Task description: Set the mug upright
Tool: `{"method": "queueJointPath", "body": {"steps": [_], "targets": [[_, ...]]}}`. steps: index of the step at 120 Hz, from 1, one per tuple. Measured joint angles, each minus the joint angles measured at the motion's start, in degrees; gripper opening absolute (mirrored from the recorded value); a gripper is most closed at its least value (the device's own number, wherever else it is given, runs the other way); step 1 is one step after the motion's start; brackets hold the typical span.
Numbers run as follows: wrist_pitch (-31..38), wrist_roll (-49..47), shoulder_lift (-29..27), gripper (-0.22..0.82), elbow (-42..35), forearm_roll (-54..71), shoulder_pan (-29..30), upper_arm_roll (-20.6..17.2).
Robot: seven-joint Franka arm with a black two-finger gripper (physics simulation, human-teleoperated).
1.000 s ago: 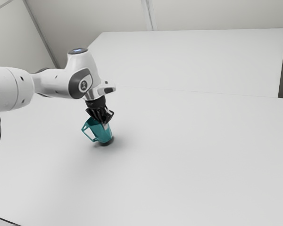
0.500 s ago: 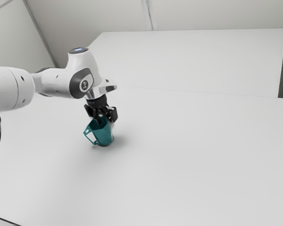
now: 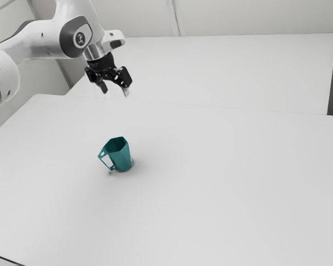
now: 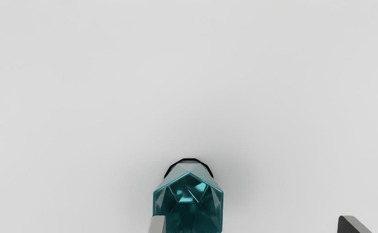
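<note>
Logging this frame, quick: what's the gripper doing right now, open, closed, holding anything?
Gripper: open, fingers wide apart, holding nothing, up above the mug.

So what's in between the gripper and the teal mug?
Nothing. In the exterior view, the open gripper hangs higher than the faceted teal mug, and the stretch between them is bare, with the white tabletop showing behind it.

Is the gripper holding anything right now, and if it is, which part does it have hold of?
Nothing is held. The open gripper hangs above the teal mug, which rests on the table.
</note>
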Motion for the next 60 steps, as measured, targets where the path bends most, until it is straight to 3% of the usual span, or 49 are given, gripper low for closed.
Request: {"method": "queueJointPath", "body": {"steps": [17, 60], "targets": [[-5.4, 0.8, -0.1, 0.59, 5.3, -0.1, 0.0, 0.1], [-11.2, 2.3, -0.5, 0.6, 7.1, -1.1, 0.0, 0.7]]}}
